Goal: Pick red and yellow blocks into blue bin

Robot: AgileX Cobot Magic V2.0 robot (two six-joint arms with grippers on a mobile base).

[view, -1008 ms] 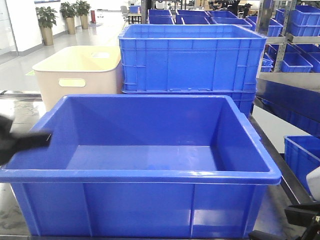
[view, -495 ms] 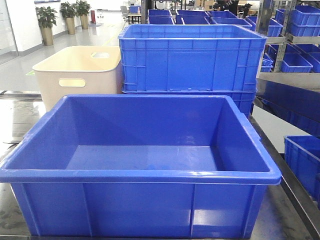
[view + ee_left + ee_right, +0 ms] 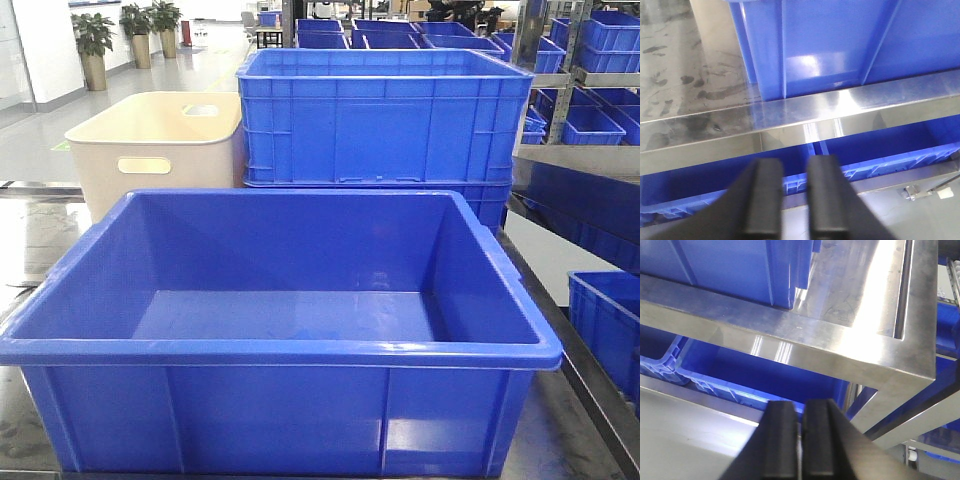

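Zero blocks in blue bin (image 3: 300,345) — sits empty at near table edge, centre. Red, yellow blocks nowhere in view. Left gripper (image 3: 794,200) nearly closed, empty; right gripper (image 3: 800,440) closed, empty — both picks left.

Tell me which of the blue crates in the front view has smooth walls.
The blue bin nearest the camera: smooth tapered walls, rolled rim. The ribbed blue crate behind has panelled sides.
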